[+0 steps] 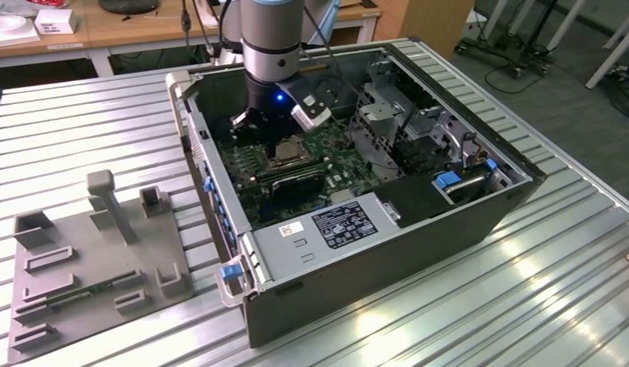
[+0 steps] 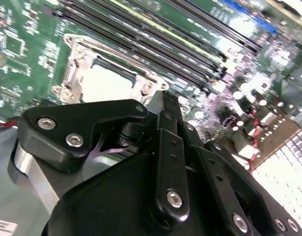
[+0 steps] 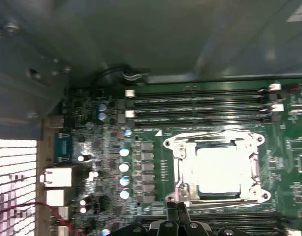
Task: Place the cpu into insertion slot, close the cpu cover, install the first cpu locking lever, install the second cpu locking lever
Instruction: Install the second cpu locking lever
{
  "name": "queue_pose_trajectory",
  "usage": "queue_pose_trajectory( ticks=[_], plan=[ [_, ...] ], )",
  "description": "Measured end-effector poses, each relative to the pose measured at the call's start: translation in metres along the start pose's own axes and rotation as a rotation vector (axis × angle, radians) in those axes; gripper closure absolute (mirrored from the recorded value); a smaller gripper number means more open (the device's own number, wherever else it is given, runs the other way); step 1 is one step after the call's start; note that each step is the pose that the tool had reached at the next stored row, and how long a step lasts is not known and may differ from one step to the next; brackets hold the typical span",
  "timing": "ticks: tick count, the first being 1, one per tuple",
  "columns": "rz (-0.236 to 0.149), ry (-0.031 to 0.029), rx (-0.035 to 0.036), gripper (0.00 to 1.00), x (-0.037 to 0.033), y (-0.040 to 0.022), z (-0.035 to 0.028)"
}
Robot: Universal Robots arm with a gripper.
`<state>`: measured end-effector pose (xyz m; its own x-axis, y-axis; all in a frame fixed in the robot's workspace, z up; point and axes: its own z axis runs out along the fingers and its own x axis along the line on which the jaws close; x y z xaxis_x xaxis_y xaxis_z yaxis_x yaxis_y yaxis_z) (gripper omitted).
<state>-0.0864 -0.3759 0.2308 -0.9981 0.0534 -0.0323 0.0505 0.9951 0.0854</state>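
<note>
Open computer case (image 1: 396, 199) on slatted metal table (image 1: 69, 122); arm lowered inside, over the green motherboard (image 3: 155, 162).

Beside the case, toward the exterior view's left, lies a grey fixture plate (image 1: 90, 267). The cpu (image 3: 222, 169) sits in the insertion slot (image 3: 182, 162), with the cpu cover (image 3: 214, 140) lying flat around it. The gripper (image 2: 170, 101), fingers drawn narrow and holding nothing, stands just beside the socket's edge, next to the memory slots (image 3: 200, 105).

Cpu (image 3: 218, 169) seated — cover (image 3: 180, 162) closed.
</note>
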Motion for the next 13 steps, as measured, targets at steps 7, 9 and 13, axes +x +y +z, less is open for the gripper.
queue_pose_trajectory(
  ticks=[7,9,13],
  plan=[
    [0.0,0.0,0.0,0.9,-0.0243,0.0012,0.0009],
    [0.0,0.0,0.0,0.9,-0.0275,0.0014,0.0011],
    [0.0,0.0,0.0,0.9,-0.0276,0.0066,0.0015]
  ],
)
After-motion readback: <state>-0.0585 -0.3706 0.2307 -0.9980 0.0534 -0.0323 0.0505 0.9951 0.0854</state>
